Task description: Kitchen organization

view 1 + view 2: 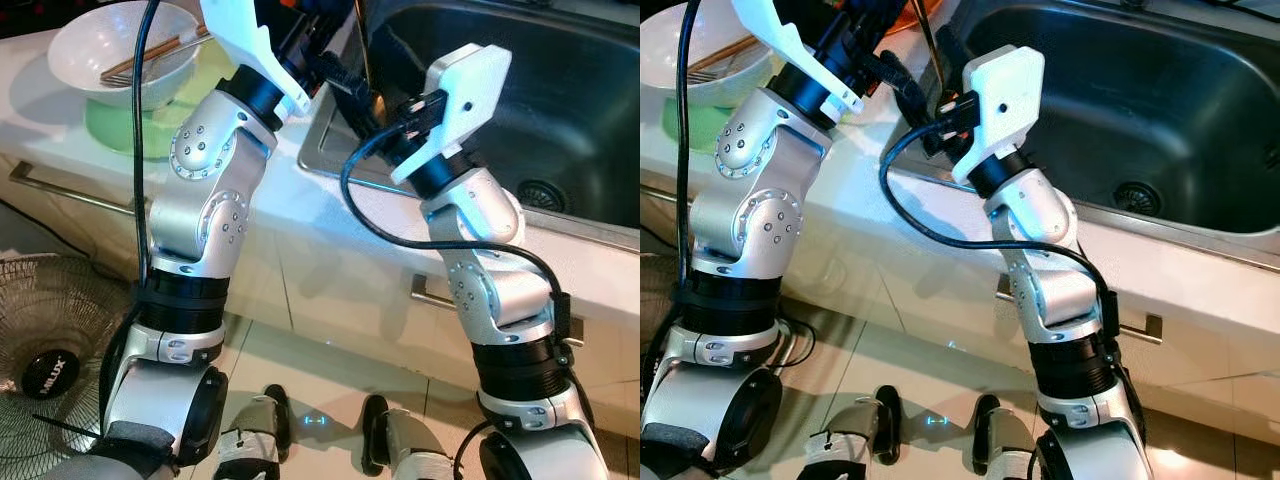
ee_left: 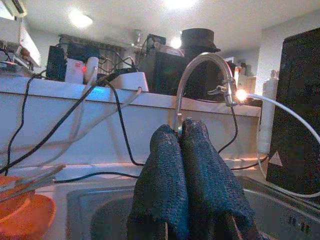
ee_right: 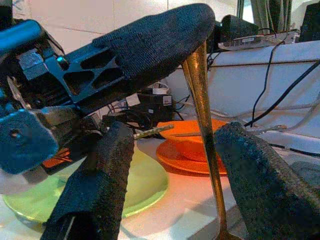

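My left gripper [image 2: 184, 150] has its two black textured fingers pressed flat together, and a thin brass-coloured metal utensil handle [image 3: 202, 112] is pinched between them; my left wrist view hides the handle behind the pads and shows instead a curved chrome faucet [image 2: 200, 67], a white back ledge [image 2: 75, 87] strung with black cables, and ceiling lights. My right wrist view shows the handle clearly: it hangs down from the left fingers to the counter edge, passing through the wide gap of my right gripper [image 3: 180, 185], whose two fingers stand well apart and touch nothing. Head views put both grippers at the near left corner of one dark stainless steel sink [image 1: 560, 90], the utensil a thin line there. Count: one white ceramic bowl [image 1: 75, 50] holding chopsticks, sitting on one light green round plate [image 1: 110, 130]; one orange bowl [image 3: 192, 130] on one orange plate [image 3: 175, 157] behind. Surface is a white countertop [image 1: 290, 210] over pale cabinet drawers with bar handles; glossy tile floor below, one fan [image 1: 45, 350] with wire guard standing at my left.
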